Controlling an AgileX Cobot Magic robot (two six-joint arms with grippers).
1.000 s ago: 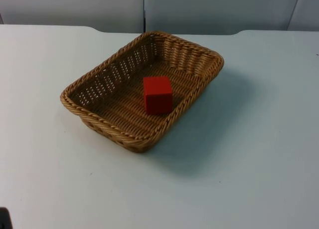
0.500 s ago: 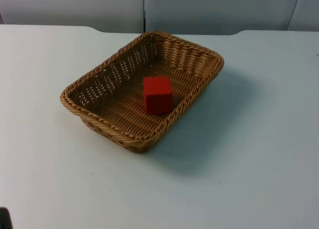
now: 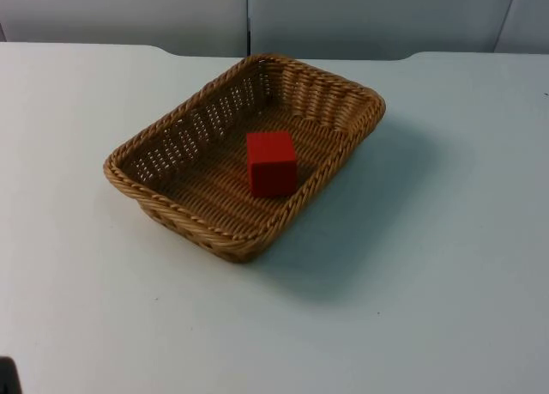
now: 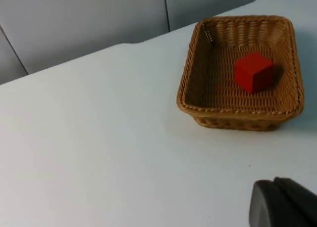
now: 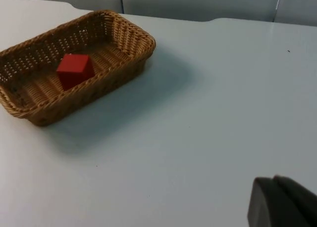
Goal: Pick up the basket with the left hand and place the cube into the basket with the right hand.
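- The basket [image 3: 244, 154] stands flat on the white table [image 3: 446, 265], near the middle of the top view, its long axis running from about 7 o'clock to 1 o'clock.
- The red cube [image 3: 271, 162] sits upright on the woven floor inside the basket, offset towards the 4 o'clock long wall. It is close to that wall; contact cannot be judged.
- Left tool [image 4: 283, 203]: one black fingertip is visible in the left wrist view, well apart from the basket [image 4: 242, 71] and above bare table. Whether it is wide or narrow cannot be told.
- Right tool [image 5: 282, 202]: one black fingertip is visible in the right wrist view, well apart from the basket [image 5: 74, 64]. Its opening likewise cannot be told.
- Judgement: with the cube [image 4: 253, 72] already inside and both arms drawn back, the placing step appears complete and both arms wait.
- If a lift of the basket is still required, approach the rim wall at 9 o'clock with the left tool, away from the cube [image 5: 75, 69], and take the rim squarely between the fingers.
- Keep the basket level during any lift; a tilt would likely let the cube slide or tip.
- Keep the right tool off the basket so that it is not pushed across the table.
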